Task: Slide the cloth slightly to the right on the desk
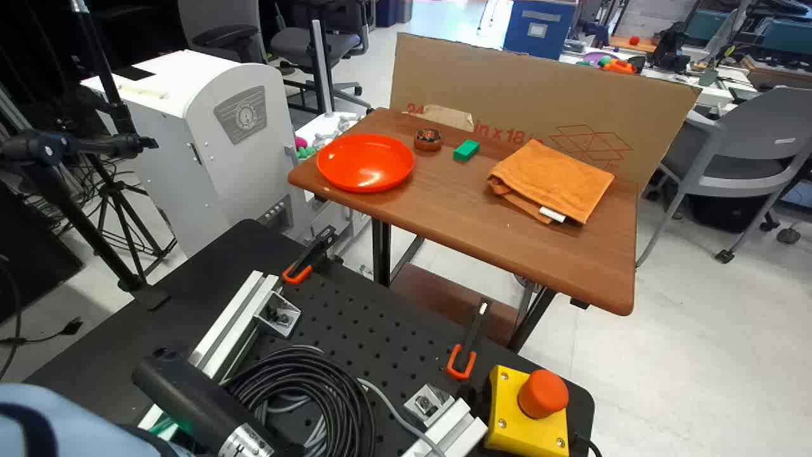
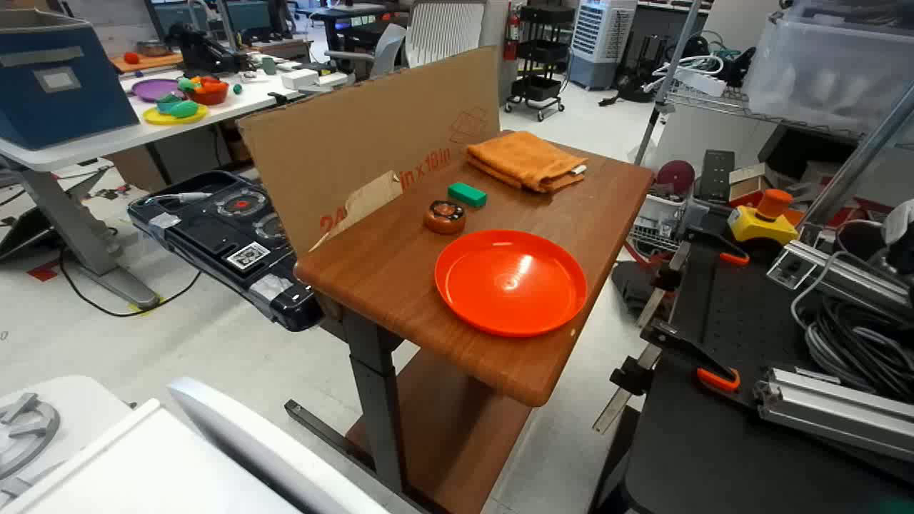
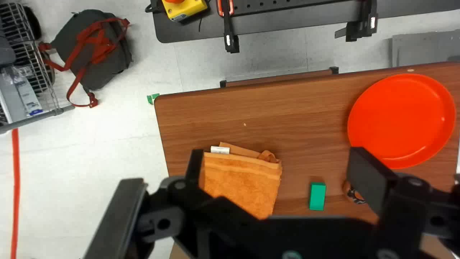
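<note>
The folded orange-tan cloth (image 1: 553, 179) lies flat on the reddish-brown desk (image 1: 444, 203), beside the upright cardboard back panel (image 1: 495, 95). A white tag shows at its front edge. In an exterior view the cloth (image 2: 527, 158) sits at the far end of the desk (image 2: 400, 285). In the wrist view my gripper (image 3: 277, 153) is open, its fingers wide apart, with nothing between them, high over the desk (image 3: 251, 104). The cloth (image 3: 240, 180) shows below, on the left-finger side, and its rear part is hidden by the gripper. The gripper does not show in the exterior views.
An orange-red bowl (image 1: 365, 162) sits at the other end of the desk. A green block (image 1: 466, 150) and a small round brown object (image 1: 428, 139) lie between bowl and cloth. A black perforated board (image 1: 355, 317) with clamps and a yellow emergency-stop box (image 1: 530, 412) stands before the desk.
</note>
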Action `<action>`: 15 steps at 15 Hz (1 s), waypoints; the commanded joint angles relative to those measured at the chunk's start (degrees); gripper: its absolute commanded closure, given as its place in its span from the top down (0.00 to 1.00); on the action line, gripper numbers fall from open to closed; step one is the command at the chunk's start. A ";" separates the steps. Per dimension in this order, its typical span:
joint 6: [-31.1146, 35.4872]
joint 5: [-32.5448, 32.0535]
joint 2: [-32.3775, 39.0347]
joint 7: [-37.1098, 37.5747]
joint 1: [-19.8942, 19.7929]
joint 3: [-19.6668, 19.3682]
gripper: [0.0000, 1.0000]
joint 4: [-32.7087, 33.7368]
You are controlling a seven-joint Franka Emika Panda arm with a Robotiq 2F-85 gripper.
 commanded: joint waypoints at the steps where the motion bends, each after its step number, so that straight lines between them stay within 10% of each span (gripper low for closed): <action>1: -0.08 -0.12 0.03 0.13 0.47 -0.39 1.00 0.12; 15: 7.51 1.22 13.40 -1.66 -0.23 -2.76 1.00 6.14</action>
